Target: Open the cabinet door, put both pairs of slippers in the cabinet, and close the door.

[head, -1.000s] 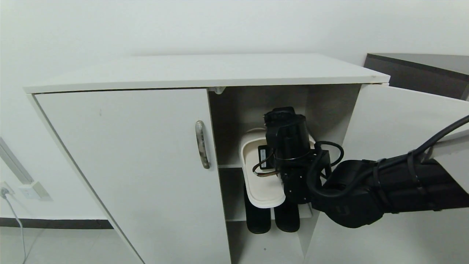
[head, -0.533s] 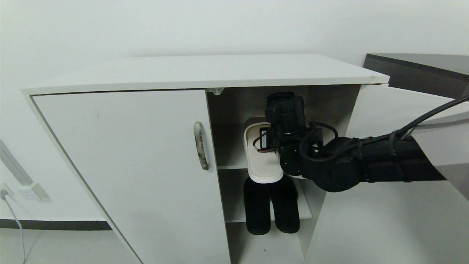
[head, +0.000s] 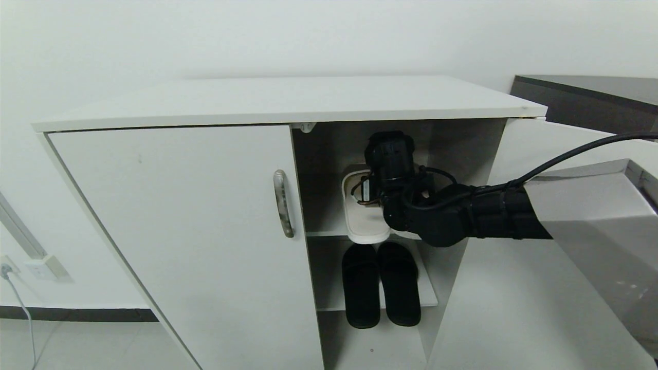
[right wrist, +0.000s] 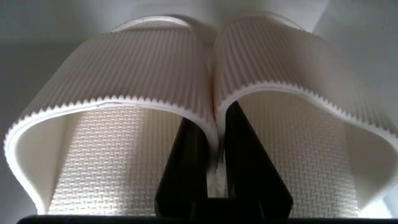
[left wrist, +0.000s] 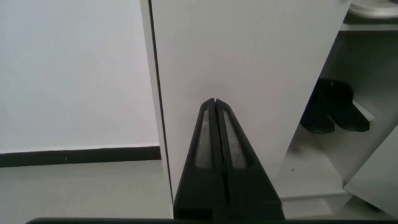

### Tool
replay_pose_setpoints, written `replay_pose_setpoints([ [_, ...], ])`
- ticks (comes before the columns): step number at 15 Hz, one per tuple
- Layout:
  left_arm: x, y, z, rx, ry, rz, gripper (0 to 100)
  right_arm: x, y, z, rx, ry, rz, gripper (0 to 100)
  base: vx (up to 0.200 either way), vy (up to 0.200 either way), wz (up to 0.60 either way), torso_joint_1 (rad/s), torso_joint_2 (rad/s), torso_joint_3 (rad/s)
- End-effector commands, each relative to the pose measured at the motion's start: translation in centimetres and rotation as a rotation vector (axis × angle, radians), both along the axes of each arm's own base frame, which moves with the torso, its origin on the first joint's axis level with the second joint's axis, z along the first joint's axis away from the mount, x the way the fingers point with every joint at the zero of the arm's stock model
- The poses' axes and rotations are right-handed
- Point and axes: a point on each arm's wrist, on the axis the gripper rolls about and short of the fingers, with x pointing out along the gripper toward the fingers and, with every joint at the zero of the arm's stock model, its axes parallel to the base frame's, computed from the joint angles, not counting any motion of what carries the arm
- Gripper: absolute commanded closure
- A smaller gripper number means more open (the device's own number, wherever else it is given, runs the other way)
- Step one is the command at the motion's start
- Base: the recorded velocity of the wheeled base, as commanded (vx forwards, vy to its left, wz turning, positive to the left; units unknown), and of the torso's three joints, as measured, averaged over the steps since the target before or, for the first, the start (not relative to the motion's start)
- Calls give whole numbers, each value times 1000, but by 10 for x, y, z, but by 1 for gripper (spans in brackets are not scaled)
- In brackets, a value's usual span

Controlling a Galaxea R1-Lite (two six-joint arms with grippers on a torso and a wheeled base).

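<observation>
A white cabinet (head: 288,100) is seen in the head view against a pale wall. Its left door (head: 175,231) is closed, and its right door (head: 493,318) is swung open toward 4 o'clock. The right arm (head: 462,221) is extended in from 3 o'clock through the opening, level with the upper shelf (head: 324,232). On the lower shelf (head: 429,300), at 6 o'clock from the arm's wrist, a pair of black slippers (head: 380,285) is laid side by side, with the heels hanging a little past the shelf's front edge. A pair of white slippers (head: 362,223) is held at the upper shelf, directly at 12 o'clock from the black pair, with the heel of the near one just over the shelf's front edge. Whether the soles are set down on the shelf cannot be told. In the right wrist view the right hand (right wrist: 214,143) is shown clamped on the white pair: one finger is slid into each slipper, and the two inner strap sides are pinched between them. The left hand (left wrist: 215,109) is held before the closed left door with its fingers pressed together on nothing, well apart from both pairs. A metal handle (head: 281,203) is fixed at the left door's 3 o'clock edge.
</observation>
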Motion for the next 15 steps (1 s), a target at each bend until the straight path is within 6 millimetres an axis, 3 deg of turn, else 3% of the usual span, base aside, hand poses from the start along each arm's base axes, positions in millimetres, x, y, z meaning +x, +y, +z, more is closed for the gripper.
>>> replay_pose_setpoints([
  [1,0,0,0,0,-1,0,100,2,0,-3,-3,4,-2,100,0,0,0,0,0,0],
  [5,0,0,0,0,1,0,100,3,1,-5,-7,9,1,100,0,0,0,0,0,0],
  [6,0,0,0,0,1,0,100,2,0,-5,-5,9,4,0,0,0,0,0,0,0],
  [8,0,0,0,0,1,0,100,-1,0,-2,-7,9,9,0,0,0,0,0,0,0],
  [11,0,0,0,0,1,2,100,-24,-5,6,-18,22,32,0,0,0,0,0,0,0],
  [15,0,0,0,0,-1,3,100,-76,-15,18,-15,22,81,0,0,0,0,0,0,0],
])
